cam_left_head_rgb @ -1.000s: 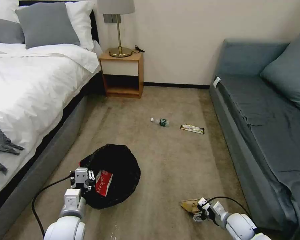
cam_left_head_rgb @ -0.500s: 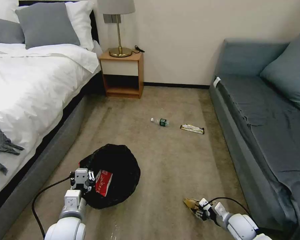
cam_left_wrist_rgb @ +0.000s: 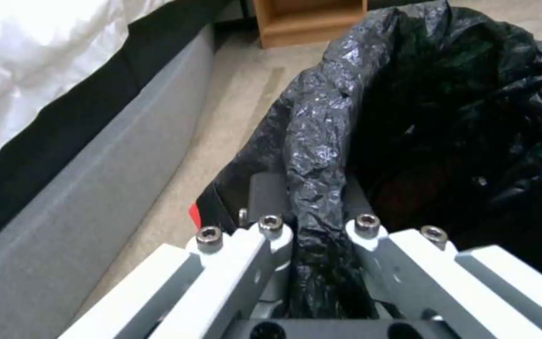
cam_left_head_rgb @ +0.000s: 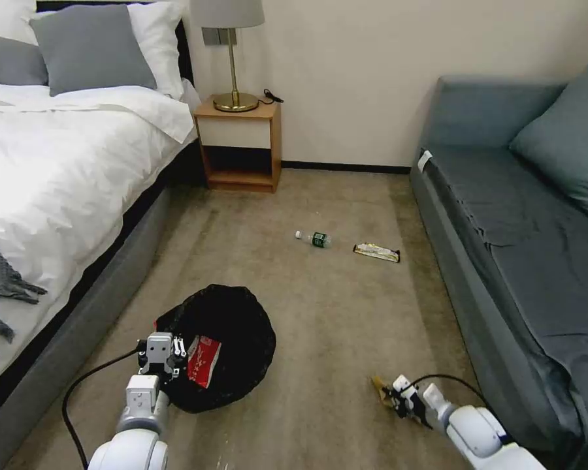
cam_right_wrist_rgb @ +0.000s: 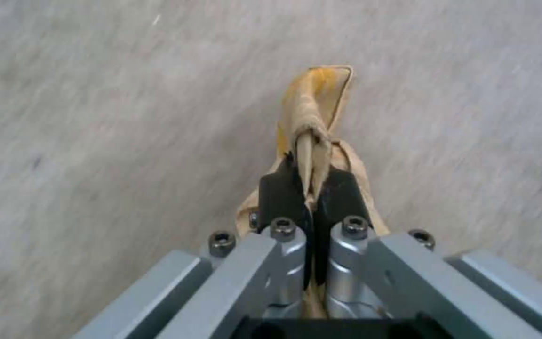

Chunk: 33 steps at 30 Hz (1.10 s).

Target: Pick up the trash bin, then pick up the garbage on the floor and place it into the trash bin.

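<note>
Fingers [cam_right_wrist_rgb: 277,195] of the right gripper [cam_right_wrist_rgb: 306,188] pinch crumpled tan-brown paper packaging [cam_right_wrist_rgb: 315,108]; left gripper [cam_left_wrist_rgb: 312,197] clamps the black-lined trash bin [cam_left_wrist_rgb: 321,127].

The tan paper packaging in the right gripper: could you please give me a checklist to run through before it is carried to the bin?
1. Right gripper shut on the tan paper packaging: ok.
2. Grip depth: the pads pinch only a thin fold, so it may slip: cannot tell.
3. Left gripper shut on the trash bin rim and liner: ok.
4. Bin mouth open toward the right arm: ok.
5. Red snack packet already inside the bin: ok.
6. Bottle and long wrapper on the carpet, outstanding: not ok.
</note>
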{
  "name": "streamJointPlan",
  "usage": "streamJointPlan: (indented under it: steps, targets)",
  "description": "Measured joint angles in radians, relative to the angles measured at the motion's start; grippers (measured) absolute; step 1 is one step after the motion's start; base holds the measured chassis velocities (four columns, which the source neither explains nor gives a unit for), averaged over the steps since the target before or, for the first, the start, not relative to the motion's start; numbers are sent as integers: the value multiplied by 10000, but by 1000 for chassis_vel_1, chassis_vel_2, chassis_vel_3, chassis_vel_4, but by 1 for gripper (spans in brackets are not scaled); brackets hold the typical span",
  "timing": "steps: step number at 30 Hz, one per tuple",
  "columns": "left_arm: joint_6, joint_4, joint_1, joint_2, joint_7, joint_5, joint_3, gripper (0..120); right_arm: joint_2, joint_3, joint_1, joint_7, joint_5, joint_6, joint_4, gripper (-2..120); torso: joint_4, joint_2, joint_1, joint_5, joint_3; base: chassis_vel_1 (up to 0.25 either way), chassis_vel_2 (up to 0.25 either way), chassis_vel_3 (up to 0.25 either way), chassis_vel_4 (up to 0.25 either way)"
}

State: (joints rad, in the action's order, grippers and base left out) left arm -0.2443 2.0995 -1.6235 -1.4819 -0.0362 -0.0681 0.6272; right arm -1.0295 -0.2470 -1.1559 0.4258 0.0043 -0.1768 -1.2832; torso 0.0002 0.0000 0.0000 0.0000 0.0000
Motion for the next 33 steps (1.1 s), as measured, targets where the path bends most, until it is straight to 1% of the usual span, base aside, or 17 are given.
streamJointPlan:
  steps: [4, 6, 7, 11, 12, 13, 15, 16, 18, 19, 20, 22, 24, 29, 31, 32, 33]
  targets:
    - [0, -6, -28, 10, -23, 2, 6, 4, 2, 152, 527, 87, 68, 97, 212, 0, -2, 0, 0, 0, 0, 0, 0, 0, 0]
    - [-4, -42, 44, 5, -24, 7, 9, 4, -183, 260, 979, 201, 115, 251, 447, 0, -4, 0, 0, -1, 0, 0, 0, 0, 0]
    - [-4, -42, 44, 5, -24, 7, 9, 4, -183, 260, 979, 201, 115, 251, 447, 0, -4, 0, 0, -1, 0, 0, 0, 0, 0]
    - [-7, -141, 90, 15, -24, 9, 29, 4, -733, 443, 1665, 153, 269, 267, 709, 0, -2, 0, 0, -1, 0, 0, 0, 0, 0]
    - [-7, -141, 90, 15, -24, 9, 29, 4, -733, 443, 1665, 153, 269, 267, 709, 0, -2, 0, 0, -1, 0, 0, 0, 0, 0]
    - [-7, -163, 100, 20, -25, 9, 46, 4, -864, 480, 1826, 109, 313, 336, 787, 0, -2, 0, 0, 2, 1, 0, 0, 0, 0]
    - [-4, -257, 147, 28, -32, 9, 83, 4, -1257, 454, 2245, 67, 398, 854, 1096, 0, -2, 0, 0, -3, 0, 0, 0, 0, 0]
    - [-4, -257, 147, 28, -32, 9, 83, 4, -1257, 454, 2245, 67, 398, 854, 1096, 0, -2, 0, 0, -3, 0, 0, 0, 0, 0]
    - [-3, -368, 195, 28, -57, 4, 104, 4, -1597, 367, 2622, 40, 514, 1163, 1293, 0, 0, 0, 0, 1, 1, 0, 0, 0, 0]
    - [-3, -368, 195, 28, -57, 4, 104, 4, -1597, 367, 2622, 40, 514, 1163, 1293, 0, 0, 0, 0, 1, 1, 0, 0, 0, 0]
    - [-3, -391, 204, 18, -69, -4, 108, 4, -1718, 320, 2803, 36, 672, 1378, 1330, 0, 0, 0, 1, -5, 1, 0, 0, 0, 0]
    - [-3, -398, 207, 4, -70, -10, 109, 4, -1797, 317, 2917, 35, 858, 1524, 1314, 0, 0, -1, 0, -2, 1, 0, 0, 0, 0]
    - [-2, -439, 245, -14, -70, -26, 100, 4, -1871, 360, 3024, 39, 1173, 1655, 1135, 0, -1, 0, 0, -2, 1, 0, 0, 0, 0]
    - [-2, -522, 357, -28, -70, -47, 89, 4, -1942, 460, 3054, 37, 1445, 1878, 697, 0, -2, 0, 0, -1, 1, 0, 0, 0, 0]
    - [-5, -604, 464, -41, -71, -86, 47, 4, -1937, 649, 2921, -29, 1795, 1849, -153, 0, -2, 0, 1, -3, 1, 0, 0, 0, 0]
    - [-5, -604, 464, -41, -71, -86, 47, 4, -1937, 649, 2921, -29, 1795, 1849, -153, 0, -2, 0, 1, -3, 1, 0, 0, 0, 0]
    - [-13, -632, 501, -49, -71, -112, 27, 4, -1927, 760, 2857, -58, 1937, 1767, -503, 0, -3, 0, 0, -1, 0, 0, 0, 0, 0]
